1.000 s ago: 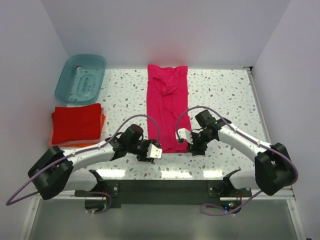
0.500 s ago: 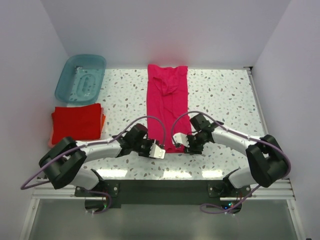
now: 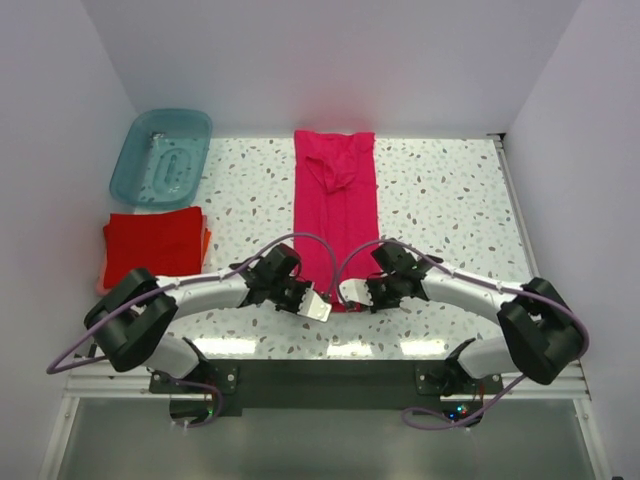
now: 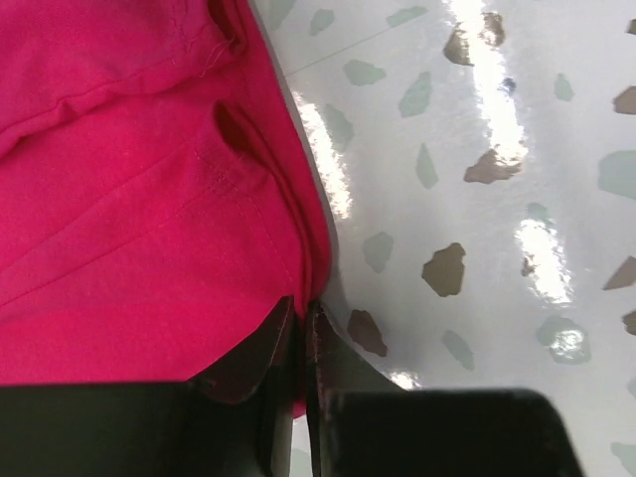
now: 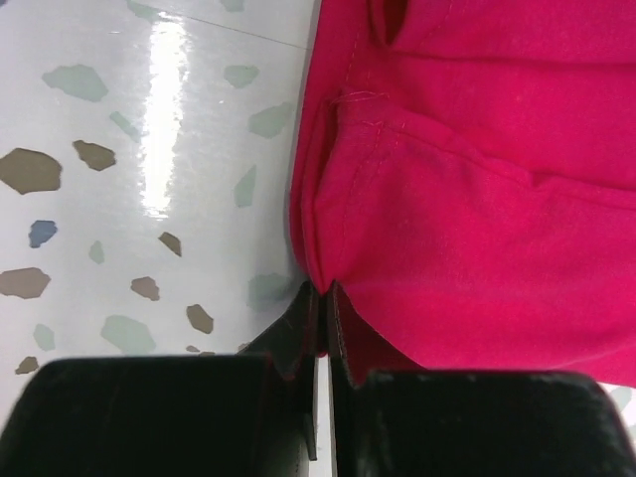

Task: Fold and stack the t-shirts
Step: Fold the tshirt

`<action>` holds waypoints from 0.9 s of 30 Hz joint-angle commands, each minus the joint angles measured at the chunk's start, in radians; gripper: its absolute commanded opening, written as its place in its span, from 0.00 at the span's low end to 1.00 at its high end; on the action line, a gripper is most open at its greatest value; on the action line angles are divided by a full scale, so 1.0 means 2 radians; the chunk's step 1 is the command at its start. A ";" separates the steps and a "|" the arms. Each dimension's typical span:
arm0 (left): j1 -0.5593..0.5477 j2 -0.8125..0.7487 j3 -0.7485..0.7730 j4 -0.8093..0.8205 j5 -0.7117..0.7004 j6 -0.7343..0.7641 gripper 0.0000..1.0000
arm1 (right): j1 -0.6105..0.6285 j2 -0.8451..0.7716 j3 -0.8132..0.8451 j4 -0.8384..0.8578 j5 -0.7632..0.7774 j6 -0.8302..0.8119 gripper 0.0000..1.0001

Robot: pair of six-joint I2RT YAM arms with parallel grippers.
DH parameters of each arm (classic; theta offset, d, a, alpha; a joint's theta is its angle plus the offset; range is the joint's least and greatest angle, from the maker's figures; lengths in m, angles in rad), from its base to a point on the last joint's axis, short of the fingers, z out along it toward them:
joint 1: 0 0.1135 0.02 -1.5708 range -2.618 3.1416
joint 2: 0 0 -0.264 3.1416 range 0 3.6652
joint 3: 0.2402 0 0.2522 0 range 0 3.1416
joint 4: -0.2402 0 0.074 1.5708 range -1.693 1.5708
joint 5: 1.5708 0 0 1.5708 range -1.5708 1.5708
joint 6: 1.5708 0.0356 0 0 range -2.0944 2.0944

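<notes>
1 soft magenta t-shirt (image 3: 335, 215), long strip on speckled counter (image 3: 450, 190); left jaws, right jaws pinch its hem.

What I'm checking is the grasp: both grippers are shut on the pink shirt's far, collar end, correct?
No. The left gripper and right gripper are shut on the pink shirt at its near end, away from the collar, one at each corner; the top external view shows it.
</notes>
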 commanded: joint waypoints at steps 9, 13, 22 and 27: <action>-0.004 -0.105 -0.002 -0.057 0.091 -0.030 0.00 | 0.028 -0.119 -0.003 -0.073 -0.038 0.065 0.00; 0.012 -0.106 0.026 -0.069 0.087 -0.013 0.00 | 0.023 -0.111 0.027 -0.075 -0.040 0.079 0.00; 0.111 -0.010 0.139 -0.112 0.119 0.069 0.00 | -0.051 -0.018 0.112 -0.073 -0.068 0.001 0.00; 0.154 0.052 0.213 -0.128 0.131 0.095 0.00 | -0.095 0.064 0.211 -0.089 -0.088 -0.040 0.00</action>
